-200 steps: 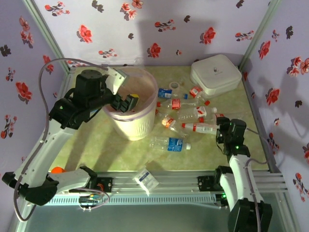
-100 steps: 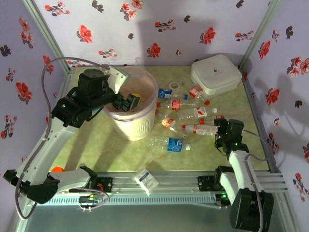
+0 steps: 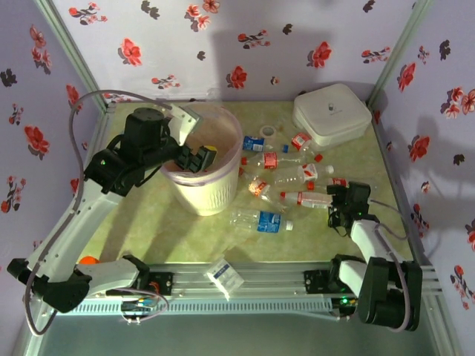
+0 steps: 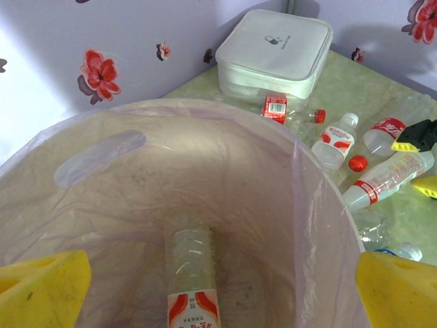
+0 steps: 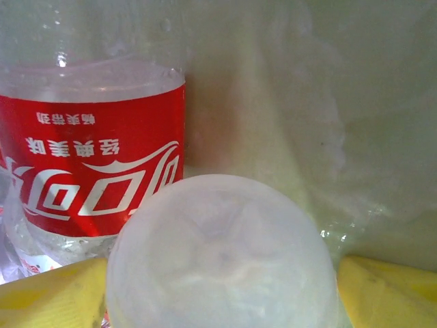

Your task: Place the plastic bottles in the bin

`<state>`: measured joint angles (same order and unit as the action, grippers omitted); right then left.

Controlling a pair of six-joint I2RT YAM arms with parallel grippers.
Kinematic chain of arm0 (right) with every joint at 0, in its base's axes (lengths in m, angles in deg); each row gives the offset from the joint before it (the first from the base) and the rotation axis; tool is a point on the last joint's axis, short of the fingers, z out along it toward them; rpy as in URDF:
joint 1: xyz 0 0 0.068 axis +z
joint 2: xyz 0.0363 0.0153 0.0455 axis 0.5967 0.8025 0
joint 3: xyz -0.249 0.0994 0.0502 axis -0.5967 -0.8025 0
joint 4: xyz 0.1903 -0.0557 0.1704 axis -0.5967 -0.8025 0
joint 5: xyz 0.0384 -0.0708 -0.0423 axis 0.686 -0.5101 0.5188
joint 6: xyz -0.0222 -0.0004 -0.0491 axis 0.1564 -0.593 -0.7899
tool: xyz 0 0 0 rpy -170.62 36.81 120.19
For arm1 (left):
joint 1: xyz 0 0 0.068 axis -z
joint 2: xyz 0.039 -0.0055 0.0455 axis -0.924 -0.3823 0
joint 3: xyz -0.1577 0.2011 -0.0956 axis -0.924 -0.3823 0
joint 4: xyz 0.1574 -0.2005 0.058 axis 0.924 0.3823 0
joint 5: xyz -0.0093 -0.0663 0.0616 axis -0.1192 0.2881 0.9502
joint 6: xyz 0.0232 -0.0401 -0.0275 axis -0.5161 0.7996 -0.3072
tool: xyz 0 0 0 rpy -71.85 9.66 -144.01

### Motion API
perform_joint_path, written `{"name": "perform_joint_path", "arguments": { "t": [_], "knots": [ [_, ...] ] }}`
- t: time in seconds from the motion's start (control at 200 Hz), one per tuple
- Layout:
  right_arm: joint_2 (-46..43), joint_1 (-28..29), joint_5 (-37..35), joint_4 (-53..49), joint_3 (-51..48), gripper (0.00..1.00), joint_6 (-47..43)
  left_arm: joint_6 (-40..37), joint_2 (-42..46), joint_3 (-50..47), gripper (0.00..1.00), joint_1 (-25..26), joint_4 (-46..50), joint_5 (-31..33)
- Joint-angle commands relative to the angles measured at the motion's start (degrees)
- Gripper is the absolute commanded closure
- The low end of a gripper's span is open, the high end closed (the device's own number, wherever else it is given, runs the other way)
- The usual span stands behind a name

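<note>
We see the bin (image 3: pixel 199 199), a round, tapered white basket with ribbed sides, standing left of centre on the glossy green marbled table (image 3: pixel 148 219). A thin pinkish translucent bag (image 4: pixel 123 150) lines it and folds over the rim. The left gripper (image 3: pixel 199 157) hangs over its mouth, its yellow pads (image 4: pixel 41 290) spread wide with nothing held. In the bin lies one clear ribbed bottle (image 4: pixel 190 270) with a red and white label. The other bottles (image 3: pixel 286 174) lie scattered on the table right of the bin, clear, thin-walled and partly crushed, with red or blue labels. A blue-labelled one (image 3: pixel 261 220) lies nearest the bin's foot, and a red cap (image 4: pixel 358 162) sits on the neck of a red-labelled one. The right gripper (image 3: pixel 335 206) is low at the right end of the pile. Its camera shows a bottle's round cloudy base (image 5: pixel 222 253) between its own yellow pads (image 5: pixel 386 290), with a red-labelled bottle (image 5: pixel 95 174) close behind. We cannot tell whether those pads press on the base. Beyond the pile stands a smooth white rounded-square box (image 3: pixel 332 113), and a small flat white and blue packet (image 3: pixel 224 276) lies at the near edge.
</note>
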<state>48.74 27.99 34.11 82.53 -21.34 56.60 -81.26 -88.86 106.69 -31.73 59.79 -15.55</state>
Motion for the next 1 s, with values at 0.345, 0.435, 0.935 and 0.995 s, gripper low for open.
{"name": "perform_joint_path", "arguments": {
  "t": [0.345,0.435,0.935,0.995],
  "knots": [
    [-2.83,-0.23,-1.24,3.40,-0.15,0.37,-1.06,0.49,-0.40,0.67,0.00,0.42,-1.95,-1.78],
    [-6.28,-0.23,-2.13,-0.23,1.29,0.41,-2.52,0.73,-0.65,1.05,0.00,0.42,-1.95,-1.86],
    [-16.46,-0.16,4.20,-8.92,14.13,0.52,-14.32,1.18,-7.46,11.85,0.01,3.75,4.95,-1.85],
    [-14.17,-0.02,8.27,-8.16,17.17,0.53,-16.89,0.05,-10.00,15.04,0.01,6.02,7.62,-0.41]
  ]
}}
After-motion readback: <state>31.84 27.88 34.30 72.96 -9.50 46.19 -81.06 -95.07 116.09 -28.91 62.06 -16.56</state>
